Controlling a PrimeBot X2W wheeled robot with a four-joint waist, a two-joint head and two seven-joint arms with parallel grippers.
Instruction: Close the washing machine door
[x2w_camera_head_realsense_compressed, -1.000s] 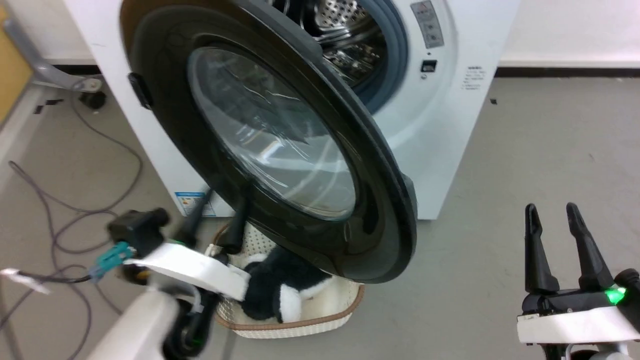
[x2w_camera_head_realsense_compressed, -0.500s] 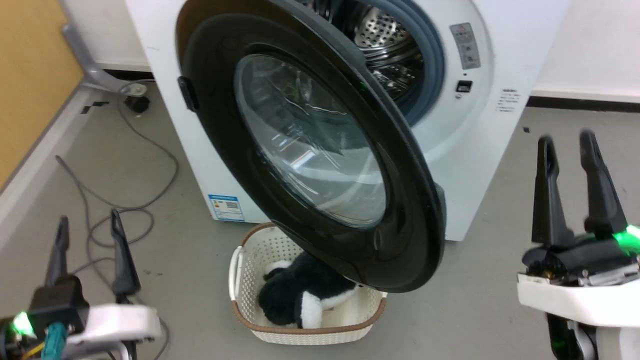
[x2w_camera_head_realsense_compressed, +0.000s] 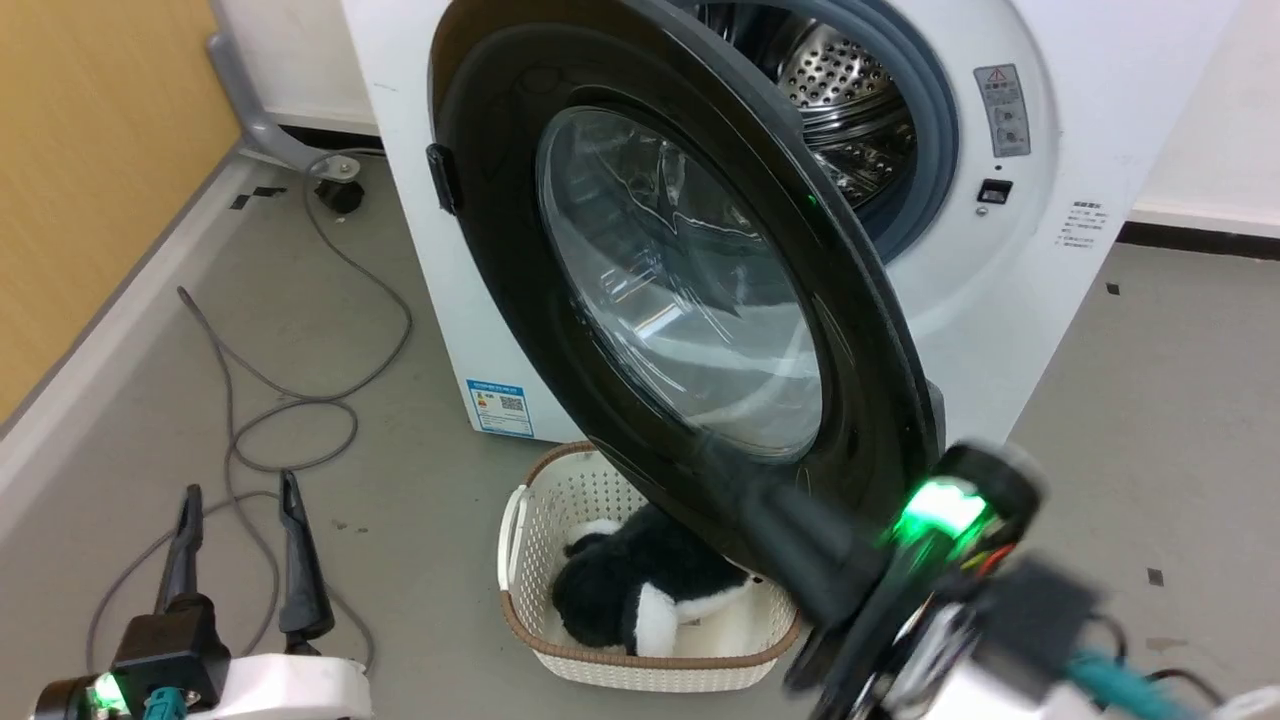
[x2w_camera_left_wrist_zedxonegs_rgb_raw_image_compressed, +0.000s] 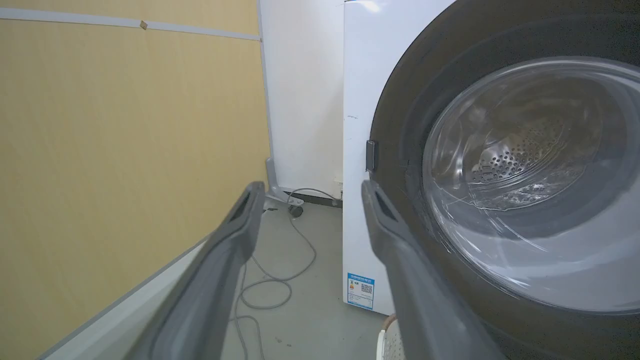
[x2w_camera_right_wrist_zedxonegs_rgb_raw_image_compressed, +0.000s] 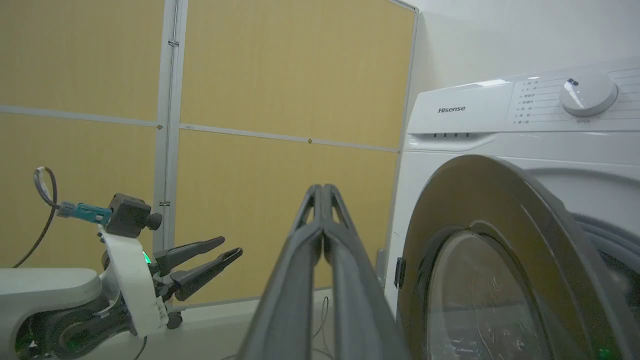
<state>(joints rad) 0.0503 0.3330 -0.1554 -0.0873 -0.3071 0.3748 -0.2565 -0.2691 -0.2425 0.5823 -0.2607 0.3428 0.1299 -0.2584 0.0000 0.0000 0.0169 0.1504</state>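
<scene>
The washing machine is white, and its steel drum is exposed. The washing machine door, glossy black with a bulging glass window, stands wide open, hinged at the left. My right gripper is shut and blurred; it points up-left in front of the door's lower rim, and I cannot tell whether it touches. In the right wrist view its tips meet, with the door to their right. My left gripper is open and low at the left, with nothing between its fingers, left of the door.
A cream perforated basket holding a black and white plush toy sits on the floor under the door. Grey cables loop on the floor at the left. A yellow panel wall runs along the left side.
The camera has shifted, so the washer sits further right. My right gripper went from open at the right edge to shut, and swung left to the door's lower rim.
</scene>
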